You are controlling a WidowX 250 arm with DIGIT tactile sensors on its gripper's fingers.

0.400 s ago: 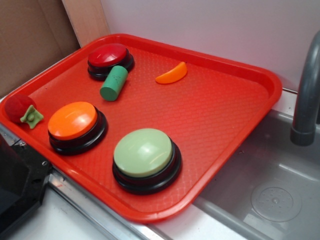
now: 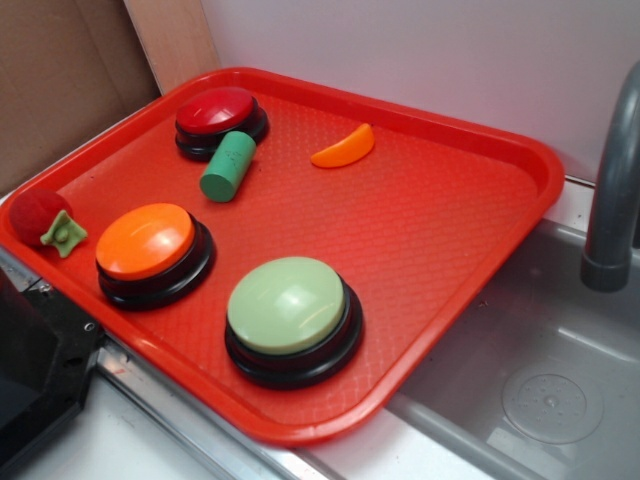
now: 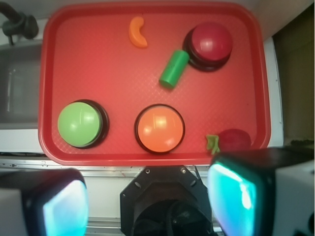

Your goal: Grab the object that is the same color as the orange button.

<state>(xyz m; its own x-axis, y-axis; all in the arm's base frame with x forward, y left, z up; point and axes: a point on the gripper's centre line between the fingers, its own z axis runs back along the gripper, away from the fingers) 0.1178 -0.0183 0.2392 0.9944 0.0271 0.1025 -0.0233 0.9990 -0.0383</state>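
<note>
Nothing is changing on the tray (image 2: 470,130) between the earlier exterior picture and this one: every thing is lying where it was, so the task is not advancing yet. The orange slice (image 2: 344,148) is resting flat on the tray, well apart from the orange button (image 2: 146,240), on the far side of it, with the green cylinder (image 2: 228,166) between them and somewhat to the side. The cylinder is leaning against the red button (image 2: 216,110). The pale green button (image 2: 287,304) is sitting just beside the orange button, and a small red fruit with a green leaf (image 2: 45,220) is lying near the orange button at the tray's edge.

In the wrist view the two fingers (image 3: 238,196) of the claw (image 3: 147,204) are standing wide apart, released and grasping nothing, on the near side of the orange button (image 3: 160,129), outside the tray. The slice (image 3: 137,32) is far beyond that button. I judge the reach has not begun; the claw must travel across the tray before closing.
</note>
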